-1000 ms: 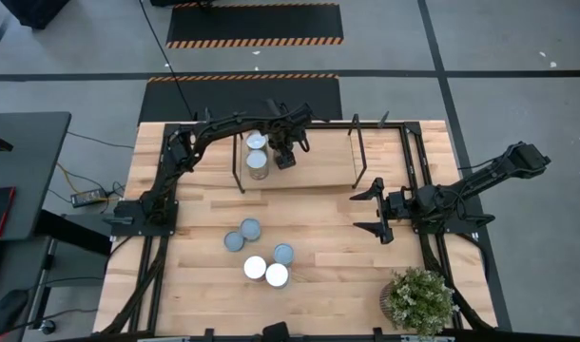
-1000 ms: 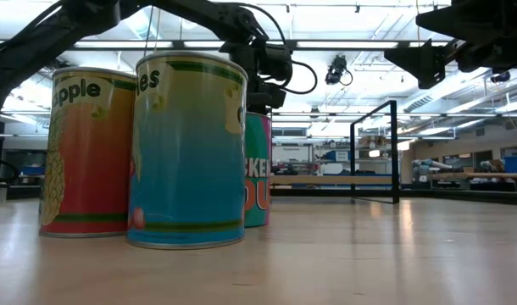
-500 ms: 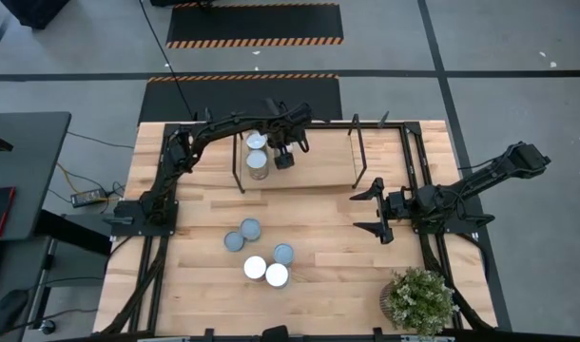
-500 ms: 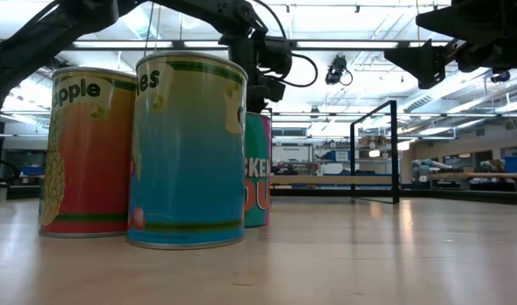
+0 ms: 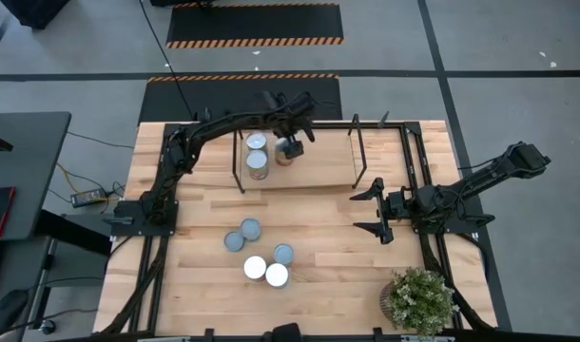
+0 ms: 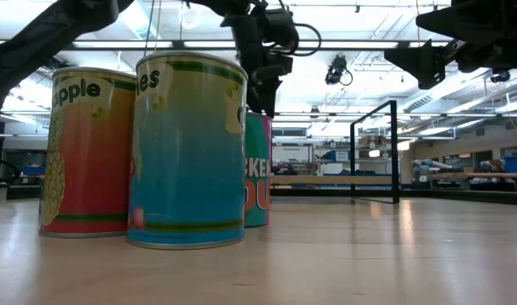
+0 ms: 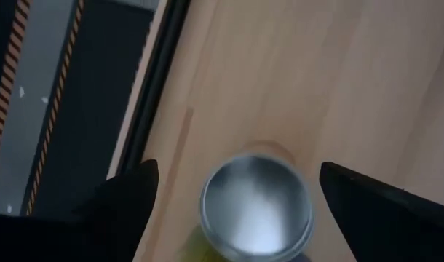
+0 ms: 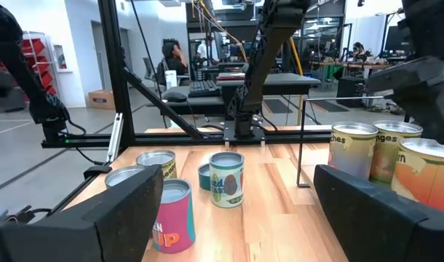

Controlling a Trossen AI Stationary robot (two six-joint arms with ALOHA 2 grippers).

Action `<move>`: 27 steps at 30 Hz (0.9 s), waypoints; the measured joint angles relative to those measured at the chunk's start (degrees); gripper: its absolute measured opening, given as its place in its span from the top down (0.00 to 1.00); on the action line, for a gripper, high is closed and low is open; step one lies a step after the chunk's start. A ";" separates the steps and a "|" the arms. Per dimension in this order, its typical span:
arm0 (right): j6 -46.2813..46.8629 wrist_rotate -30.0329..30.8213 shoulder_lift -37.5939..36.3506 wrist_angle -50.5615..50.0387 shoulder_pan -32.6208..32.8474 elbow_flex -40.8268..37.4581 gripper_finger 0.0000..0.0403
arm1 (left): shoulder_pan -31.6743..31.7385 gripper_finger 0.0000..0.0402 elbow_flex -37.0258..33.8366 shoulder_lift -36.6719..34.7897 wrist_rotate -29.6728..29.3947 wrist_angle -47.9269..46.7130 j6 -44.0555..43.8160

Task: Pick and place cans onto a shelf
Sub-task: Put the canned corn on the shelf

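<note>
My left gripper point(image 5: 291, 141) hangs open over the shelf point(image 5: 323, 166), a light-wood board with black rod uprights at the table's far side. Straight below it a silver-topped can point(image 7: 256, 205) stands upright on the board. The fingers point(image 7: 127, 200) are spread wide on either side of the can and above it, without touching. Two more cans point(image 5: 258, 163) stand on the shelf's left end. Several cans point(image 5: 255, 268) stand on the table near its front, and they loom large in the low view point(image 6: 186, 152). My right gripper point(image 5: 374, 211) waits open and empty at mid-right.
A potted plant point(image 5: 418, 299) stands at the table's near right corner. The shelf's black uprights point(image 5: 357, 142) rise beside my left gripper. Bare board lies on the shelf's right part. People and desks show in the room beyond the table.
My left gripper has gone up from the shelf and a little toward the table's far edge. This has uncovered the can that was below it. The can stays upright on the board.
</note>
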 joint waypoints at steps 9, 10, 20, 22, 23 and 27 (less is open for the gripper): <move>0.07 0.00 0.01 0.34 0.00 0.00 0.10 | -3.36 0.04 -4.25 0.84 -9.25 11.30 2.47; 0.07 0.00 0.00 0.35 0.00 0.00 0.10 | -3.63 0.04 -4.27 1.19 -11.46 12.05 2.52; 0.02 0.00 0.00 0.83 0.00 0.00 0.10 | -1.29 0.04 -4.26 1.42 -15.17 8.69 -3.17; 0.03 0.00 0.02 0.79 0.00 0.00 0.10 | -0.57 0.04 -4.28 1.42 -15.17 7.99 -4.00; 0.04 0.00 0.00 0.80 0.00 0.00 0.10 | -0.35 0.04 -4.27 1.42 -15.15 7.60 -4.63; 0.04 0.00 0.02 0.77 0.00 0.00 0.10 | 0.41 0.04 -4.27 1.42 -14.93 5.86 -6.08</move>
